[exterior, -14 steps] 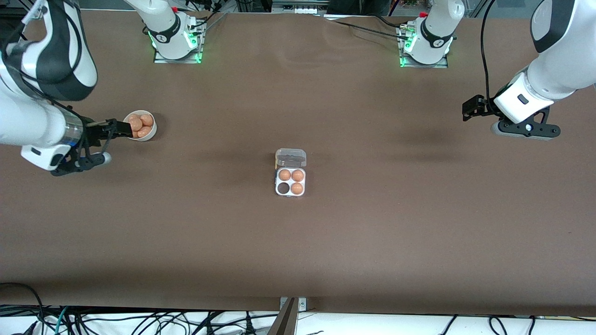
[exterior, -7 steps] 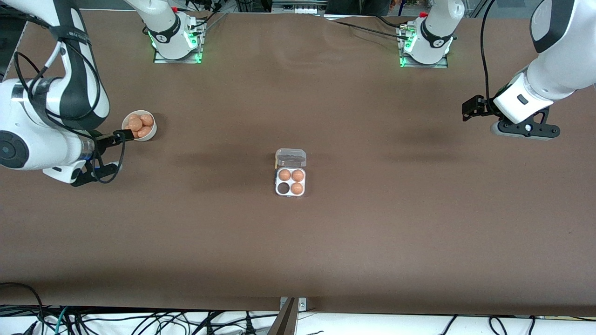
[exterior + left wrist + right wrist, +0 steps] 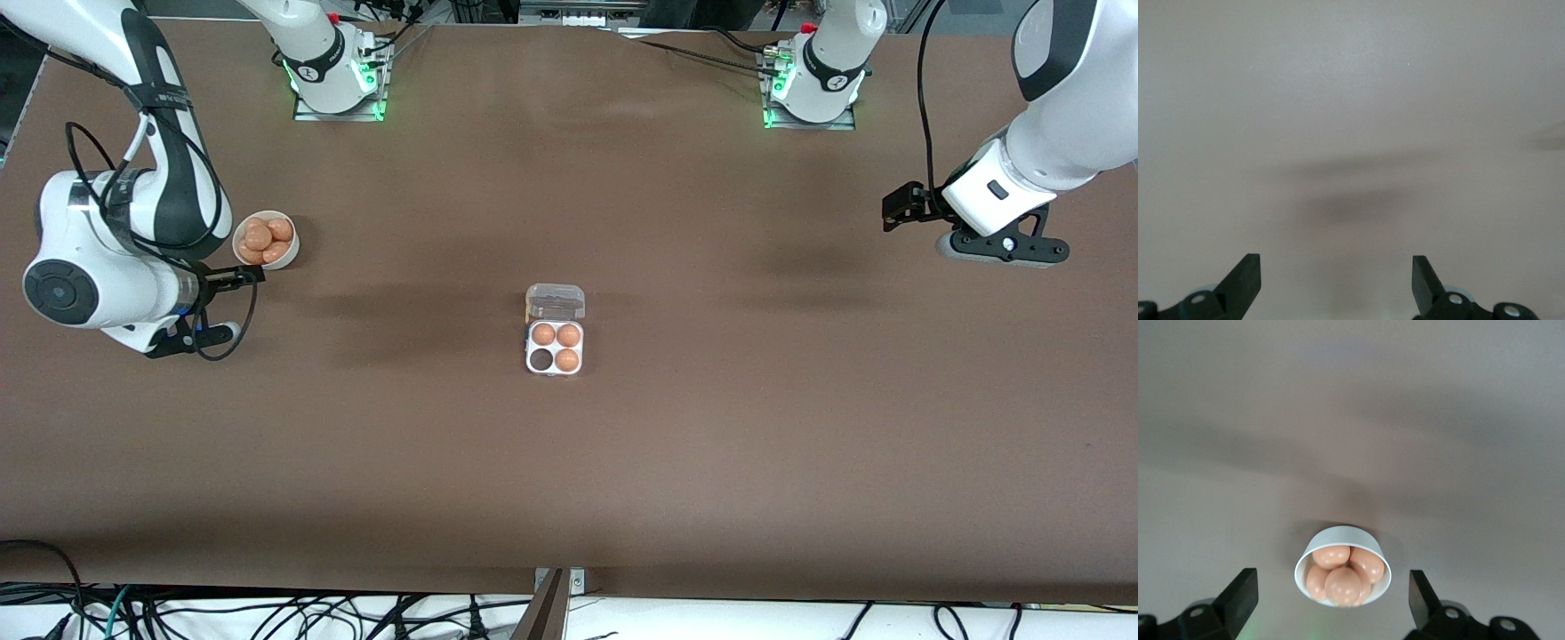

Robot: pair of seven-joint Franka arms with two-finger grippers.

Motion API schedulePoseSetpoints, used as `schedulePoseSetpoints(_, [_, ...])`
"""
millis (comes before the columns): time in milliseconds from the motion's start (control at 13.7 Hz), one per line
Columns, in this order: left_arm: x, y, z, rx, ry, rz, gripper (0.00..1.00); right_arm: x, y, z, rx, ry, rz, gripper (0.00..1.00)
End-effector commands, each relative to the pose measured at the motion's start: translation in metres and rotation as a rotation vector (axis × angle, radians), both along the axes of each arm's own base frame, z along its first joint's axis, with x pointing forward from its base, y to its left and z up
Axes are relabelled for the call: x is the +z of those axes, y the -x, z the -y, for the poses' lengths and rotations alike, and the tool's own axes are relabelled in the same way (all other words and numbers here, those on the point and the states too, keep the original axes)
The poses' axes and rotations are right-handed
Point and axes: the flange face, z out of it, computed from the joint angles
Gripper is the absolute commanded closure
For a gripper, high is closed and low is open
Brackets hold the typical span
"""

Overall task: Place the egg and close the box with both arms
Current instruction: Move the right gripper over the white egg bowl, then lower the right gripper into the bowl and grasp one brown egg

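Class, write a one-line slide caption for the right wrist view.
Open right end effector above a white bowl of eggs.

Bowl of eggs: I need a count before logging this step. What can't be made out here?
- Eggs in the bowl: heaped, so lower ones hide under upper ones in both the right wrist and front views; no sure count.
- Box lid: clear, too small in the front view to judge its angle.
- Left wrist view: only bare table between the open left hand; no box.
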Motion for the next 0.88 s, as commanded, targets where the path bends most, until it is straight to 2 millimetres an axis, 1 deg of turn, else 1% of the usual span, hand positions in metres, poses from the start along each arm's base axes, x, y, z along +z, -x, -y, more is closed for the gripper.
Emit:
schedulePoseSetpoints(0, [0.005,-0.004,0.002,0.000,-0.003,0.009,0.00,-0.005,0.036,0.003,-0.008,0.007,0.043,0.00])
schedulePoseSetpoints(146, [0.005,-0.004,0.002,0.000,-0.004,0.009,0.00,-0.014,0.053,0.006,-0.030,0.010,0.039,0.00])
schedulePoseSetpoints(219, [0.005,-0.004,0.002,0.000,-0.004,0.009,0.00,-0.018,0.059,0.007,-0.030,0.010,0.032,0.00])
schedulePoseSetpoints(439, [0.004,-0.005,0.002,0.000,-0.004,0.007,0.00,-0.036,0.077,0.012,-0.022,0.005,0.019,0.00])
schedulePoseSetpoints(585, [0.004,-0.005,0.002,0.000,-0.004,0.007,0.00,-0.046,0.084,0.014,-0.020,0.002,0.009,0.00])
schedulePoseSetpoints(804, [0.004,-0.005,0.002,-0.001,-0.003,0.007,0.00,-0.053,0.088,0.015,-0.011,0.010,-0.008,0.00])
